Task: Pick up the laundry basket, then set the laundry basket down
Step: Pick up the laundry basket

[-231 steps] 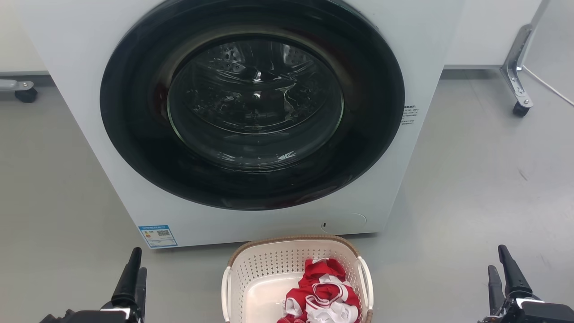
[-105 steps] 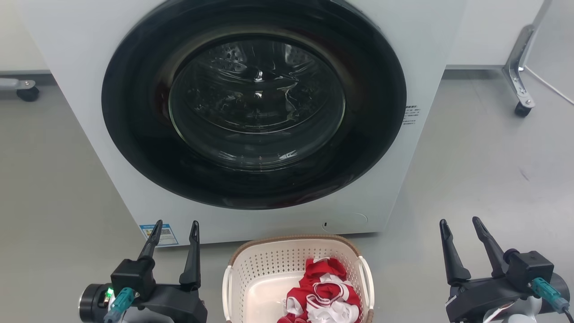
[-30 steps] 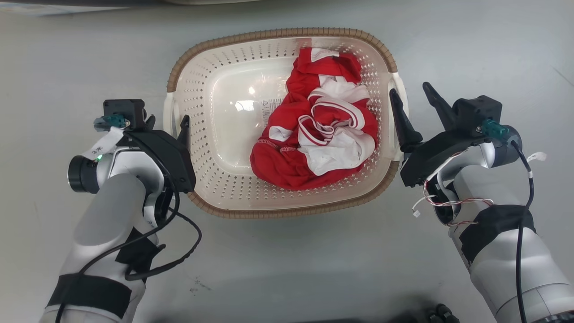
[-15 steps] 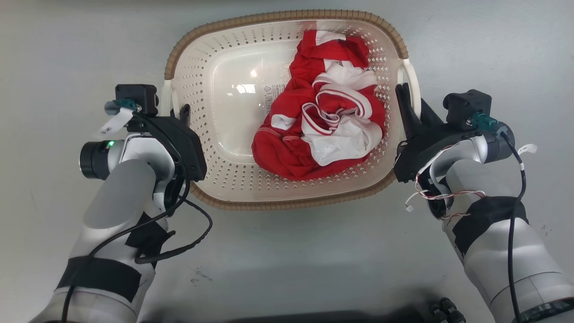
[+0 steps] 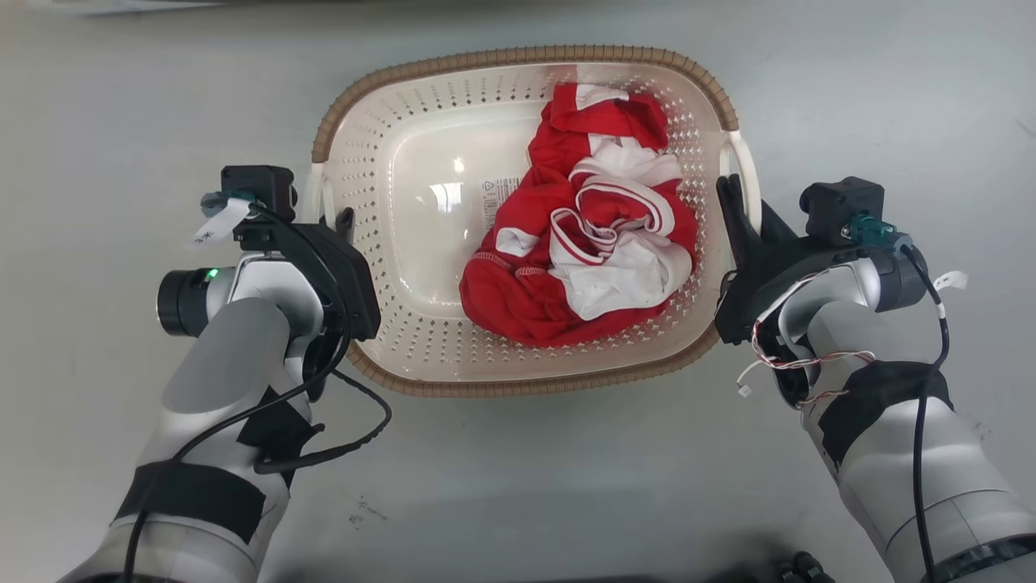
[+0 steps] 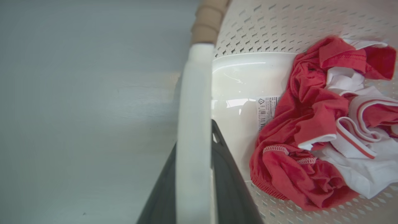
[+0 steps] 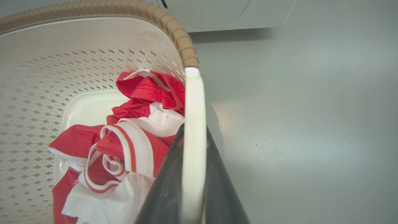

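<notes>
From the head: found the laundry basket (image 5: 405,356) on the grey floor (image 5: 518,486) between the two arms, or perhaps just off it; could not tell which. Noted red and white clothes (image 5: 583,243) heaped toward its right half, so expected more weight on that side. Saw the left tool (image 5: 328,217) closed across the white left handle (image 5: 317,190) and the right tool (image 5: 743,212) closed across the right handle (image 5: 751,174), one at each short side, presumably to share the load and keep it level. From the left wrist: looked along the left handle pinched between the two dark fingers (image 6: 230,186), one on each side, with no gap to either; judged the grip firm enough for a lift. From the right wrist: much the same, with the right handle clamped between both fingers and running up to the brown rim (image 7: 183,46). Made out the foot of a washing machine (image 7: 217,12) just beyond the far rim, hence reckoned on lifting straight up before any swing.
</notes>
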`<state>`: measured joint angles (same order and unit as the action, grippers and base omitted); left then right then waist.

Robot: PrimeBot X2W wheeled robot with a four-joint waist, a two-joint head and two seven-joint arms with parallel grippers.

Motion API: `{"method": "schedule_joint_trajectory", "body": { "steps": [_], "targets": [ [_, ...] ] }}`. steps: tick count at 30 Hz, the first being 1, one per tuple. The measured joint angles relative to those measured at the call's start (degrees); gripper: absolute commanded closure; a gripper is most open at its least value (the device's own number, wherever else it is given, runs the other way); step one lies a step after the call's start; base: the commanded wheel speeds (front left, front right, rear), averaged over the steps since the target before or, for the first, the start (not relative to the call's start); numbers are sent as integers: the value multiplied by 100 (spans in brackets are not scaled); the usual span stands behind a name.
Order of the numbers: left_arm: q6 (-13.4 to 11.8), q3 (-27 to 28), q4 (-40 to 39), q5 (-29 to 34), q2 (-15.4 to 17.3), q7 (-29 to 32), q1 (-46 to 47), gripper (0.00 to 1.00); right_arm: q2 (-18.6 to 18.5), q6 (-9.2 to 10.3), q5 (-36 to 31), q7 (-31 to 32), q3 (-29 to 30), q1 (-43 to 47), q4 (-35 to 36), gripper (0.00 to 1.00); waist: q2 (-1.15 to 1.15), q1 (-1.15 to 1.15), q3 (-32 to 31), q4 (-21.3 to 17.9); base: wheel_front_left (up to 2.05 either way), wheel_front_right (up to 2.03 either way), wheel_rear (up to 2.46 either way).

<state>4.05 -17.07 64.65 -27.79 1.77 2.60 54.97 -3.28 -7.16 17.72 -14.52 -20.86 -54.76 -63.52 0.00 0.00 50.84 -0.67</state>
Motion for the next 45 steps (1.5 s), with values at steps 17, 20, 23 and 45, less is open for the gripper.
{"method": "schedule_joint_trajectory", "body": {
  "steps": [17,20,23,45],
  "targets": [
    [156,63,692,-392,-149,501,-1,100,25,-41,266,339,-334,81,-569,100,0,0,-930,27,0,0,0],
    [200,83,745,-447,-163,665,-30,100,43,-42,423,445,-334,175,-637,100,0,0,-1144,28,0,0,0],
    [205,88,782,-468,-175,816,-102,100,44,-42,472,550,-375,260,-669,100,0,0,-1365,28,0,0,0],
    [258,86,936,-790,-179,1880,-730,100,78,-43,964,1340,-820,943,-747,100,0,0,-3025,53,0,0,0]
  ]
}}
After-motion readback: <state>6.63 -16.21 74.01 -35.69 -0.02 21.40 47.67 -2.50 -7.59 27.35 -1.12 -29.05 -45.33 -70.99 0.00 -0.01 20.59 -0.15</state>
